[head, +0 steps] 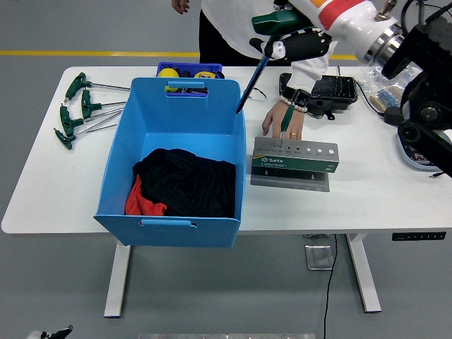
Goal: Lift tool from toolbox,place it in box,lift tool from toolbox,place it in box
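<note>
Right hand (293, 42) gripping a tool (253, 79) by its green handle (shaft slanting down-left), tip just over the blue box (183, 127) far-right rim. Box lies left and below. Person's hand (282, 121) steadies the toolbox (296, 157).

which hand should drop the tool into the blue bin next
Right. The right hand grips the green-handled tool, its shaft hanging at the blue plastic bin's far right rim. Only the left hand's fingertips are in view.
</note>
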Tool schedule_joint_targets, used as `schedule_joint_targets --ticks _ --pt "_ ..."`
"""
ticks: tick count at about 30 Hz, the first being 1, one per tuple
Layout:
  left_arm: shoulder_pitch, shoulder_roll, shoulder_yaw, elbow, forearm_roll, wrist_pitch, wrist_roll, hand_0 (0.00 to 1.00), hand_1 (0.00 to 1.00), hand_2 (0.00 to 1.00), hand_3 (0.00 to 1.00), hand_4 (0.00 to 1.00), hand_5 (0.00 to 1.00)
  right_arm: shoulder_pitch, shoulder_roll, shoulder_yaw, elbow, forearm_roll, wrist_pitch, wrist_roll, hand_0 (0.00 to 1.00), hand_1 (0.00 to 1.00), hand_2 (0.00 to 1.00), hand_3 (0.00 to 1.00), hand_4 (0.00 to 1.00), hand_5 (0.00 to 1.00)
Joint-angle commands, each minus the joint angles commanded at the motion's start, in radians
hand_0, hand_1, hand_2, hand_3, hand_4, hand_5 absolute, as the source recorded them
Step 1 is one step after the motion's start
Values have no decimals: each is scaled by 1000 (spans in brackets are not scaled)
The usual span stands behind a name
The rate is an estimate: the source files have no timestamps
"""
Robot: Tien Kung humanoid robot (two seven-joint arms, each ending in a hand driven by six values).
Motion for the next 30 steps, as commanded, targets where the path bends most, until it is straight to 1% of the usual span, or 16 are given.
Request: schedule_joint_targets --ticks 2,4,8,10,11,12,14,19,20,23,24,25,28,29,30 --pt "-2 1 3 0 -2 0 0 720 737 731 689 698 638 17 33 -26 3 -4 -2 -2 2 2 2 2 645 160" --pt "-3 2 6 0 -3 -1 -1 720 737 731 689 698 638 30 57 -44 -2 -9 -2 -4 2 2 2 2 645 160" --pt "-7 4 9 0 0 -1 0 720 737 728 689 697 638 65 122 -91 -27 -19 -2 -9 2 2 2 2 652 169" --pt "-9 6 13 0 0 -2 0 720 737 728 689 697 638 82 156 -124 -50 -21 3 -11 2 2 2 2 652 169" --pt "-9 6 13 0 1 -2 1 720 737 728 689 697 638 87 166 -136 -59 -23 3 -11 2 2 2 2 652 169" --pt "-10 7 13 0 3 -2 1 720 731 726 689 698 639 93 178 -152 -72 -27 3 -11 2 2 2 2 633 178" --pt "-10 9 12 0 6 -2 1 720 731 726 689 698 639 105 203 -192 -104 -37 1 -10 2 2 2 2 633 178" --pt "-11 11 4 0 21 -1 2 717 727 724 686 698 637 121 250 -279 -169 -49 1 -8 2 2 2 2 645 183" --pt "-12 12 6 0 23 -1 3 717 727 724 686 698 637 124 266 -302 -189 -55 2 -9 2 2 2 2 645 183" --pt "-11 14 0 0 36 -2 6 717 727 724 686 698 637 126 307 -340 -240 -112 -1 -14 2 2 2 2 645 183" --pt "-12 14 -1 0 39 -2 7 713 724 723 688 698 637 126 327 -356 -265 -136 -2 -17 2 2 2 2 681 182" --pt "-12 14 2 0 38 -3 7 713 724 723 688 698 637 127 343 -370 -288 -156 -4 -20 2 2 2 2 681 182" --pt "-13 14 0 0 46 -4 10 713 724 723 688 698 637 135 377 -407 -336 -203 -10 -32 2 2 2 2 681 182" --pt "-13 14 0 0 47 -5 10 713 724 723 688 698 637 136 381 -413 -342 -212 -12 -32 2 2 2 2 681 182" --pt "-12 15 0 0 48 -5 10 712 722 722 687 698 637 138 387 -419 -347 -227 -13 -35 219 50 140 105 629 161"
